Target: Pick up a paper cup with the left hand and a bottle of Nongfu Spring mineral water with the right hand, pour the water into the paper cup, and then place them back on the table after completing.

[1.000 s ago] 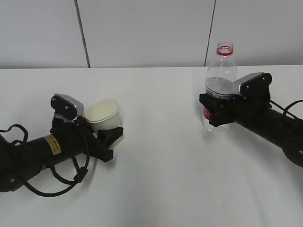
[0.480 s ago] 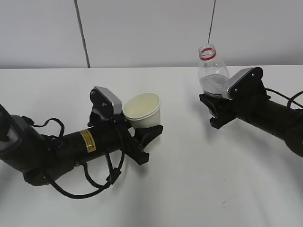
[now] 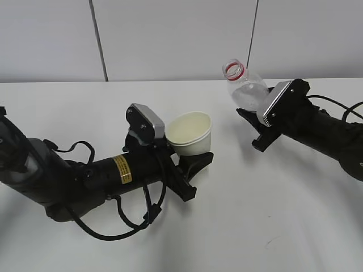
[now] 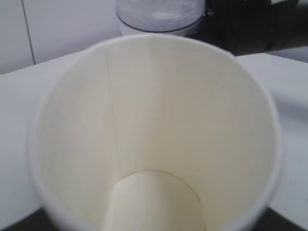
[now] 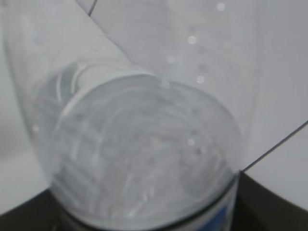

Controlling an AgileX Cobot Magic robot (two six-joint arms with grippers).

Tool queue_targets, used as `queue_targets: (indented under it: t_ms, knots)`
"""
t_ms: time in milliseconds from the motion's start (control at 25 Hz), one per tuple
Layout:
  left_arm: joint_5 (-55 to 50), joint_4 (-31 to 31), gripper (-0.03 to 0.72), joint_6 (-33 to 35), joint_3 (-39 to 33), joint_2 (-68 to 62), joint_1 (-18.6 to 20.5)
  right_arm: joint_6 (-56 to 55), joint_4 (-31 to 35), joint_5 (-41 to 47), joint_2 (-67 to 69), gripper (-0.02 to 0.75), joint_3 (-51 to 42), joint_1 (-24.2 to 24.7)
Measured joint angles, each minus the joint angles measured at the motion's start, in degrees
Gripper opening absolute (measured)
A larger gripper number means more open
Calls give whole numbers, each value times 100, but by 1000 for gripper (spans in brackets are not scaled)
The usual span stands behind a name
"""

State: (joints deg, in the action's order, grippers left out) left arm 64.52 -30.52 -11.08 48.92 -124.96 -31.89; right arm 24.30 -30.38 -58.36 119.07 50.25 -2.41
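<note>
Left hand (image 3: 190, 170) was clamped on the paper cup (image 3: 190, 134), held upright and empty above the white table (image 3: 255, 215), near its middle. Farther back on the right, right hand (image 3: 255, 127) gripped the uncapped water bottle (image 3: 245, 88), tilted with its red-ringed mouth leaning toward the cup, water (image 5: 139, 154) inside.

Paper cup (image 4: 159, 125) fills view, open mouth toward camera, inside dry, seam visible. Clear bottle (image 4: 161, 14) beyond far rim. White table (image 4: 293, 96) behind.
</note>
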Motion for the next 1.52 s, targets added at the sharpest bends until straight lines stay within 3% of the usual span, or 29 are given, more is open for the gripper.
queue_targets:
  t_ms: [600,1520]
  knots:
    - [-589,4,370,-12,289,-88,-164,1861,-159,0,-42,411,16,0]
    - [-547,60,369,-18,289,-217,-164,3848,406,0,-208,409,119,-16]
